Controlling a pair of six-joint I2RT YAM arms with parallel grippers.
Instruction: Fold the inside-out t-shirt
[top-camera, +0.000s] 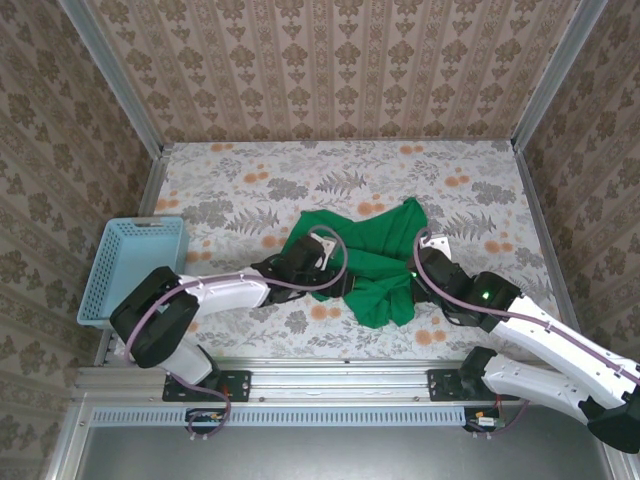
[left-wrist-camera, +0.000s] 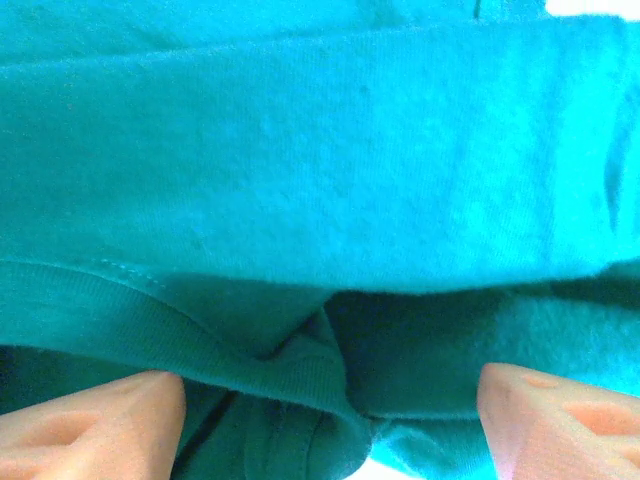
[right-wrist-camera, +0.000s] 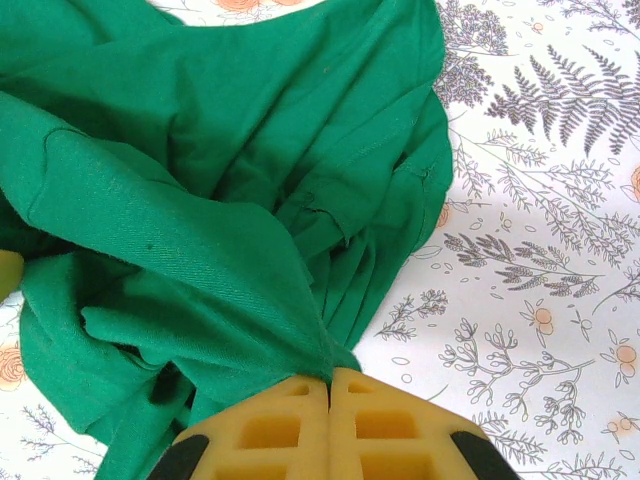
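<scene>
Top external view is showing the inside-out t-shirt (top-camera: 365, 262) lying crumpled in a heap on the flowered table (top-camera: 480, 180), a little right of the middle and toward the near edge, well apart from the blue basket (top-camera: 135, 265) at the left. My right pincer (right-wrist-camera: 328, 385) is clenching a peak of cloth at the heap's near right side. In the right wrist view its yellow pads are meeting with a fold drawn tight between them. My left pincer (left-wrist-camera: 325, 425) is standing released, its two fingers (left-wrist-camera: 90, 425) spread wide on either side of a ribbed edge that is bunching between them unpinched; collar or hem, I cannot tell. I am judging the cloth as light, thin and limp: it is creasing everywhere, so it will not be holding any shape, and a pinch on one layer will be dragging others along. The ribbed, seamed edge is looking like the firmest place to grasp, with both pincers holding well apart.
</scene>
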